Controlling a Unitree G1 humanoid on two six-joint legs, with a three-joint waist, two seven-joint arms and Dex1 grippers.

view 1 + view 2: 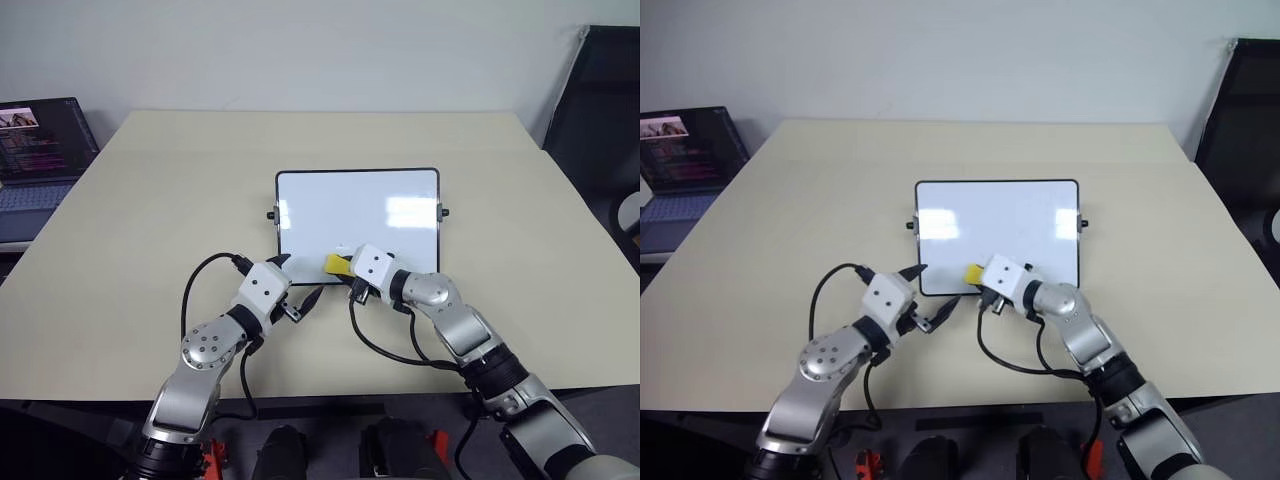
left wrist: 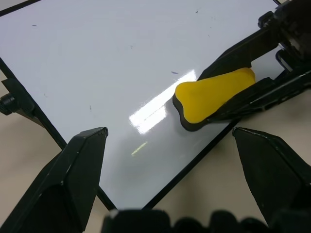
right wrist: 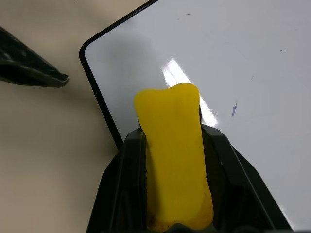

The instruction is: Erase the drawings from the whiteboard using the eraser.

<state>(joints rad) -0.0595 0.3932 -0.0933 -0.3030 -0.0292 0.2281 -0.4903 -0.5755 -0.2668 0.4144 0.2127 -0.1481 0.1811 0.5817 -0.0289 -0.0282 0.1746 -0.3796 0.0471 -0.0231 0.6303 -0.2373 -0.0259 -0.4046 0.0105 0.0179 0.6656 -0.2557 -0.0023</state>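
Yellow eraser (image 1: 337, 264), one, clenched in right pincer (image 1: 350, 268) on one whiteboard (image 1: 357, 205); left pincer (image 1: 295, 285) released.

We've got the small glossy white whiteboard with a thin black frame (image 1: 357, 215) dead centre on the beige table (image 1: 150, 250). The yellow block eraser (image 1: 337, 264) sits on its 6 o'clock edge; an open laptop (image 1: 35, 150) sits off at 10 o'clock.

A yellow eraser (image 2: 214, 94) with a dark underside is seen on a glossy white, black-framed whiteboard (image 1: 357, 200) upon a beige table (image 1: 150, 220).
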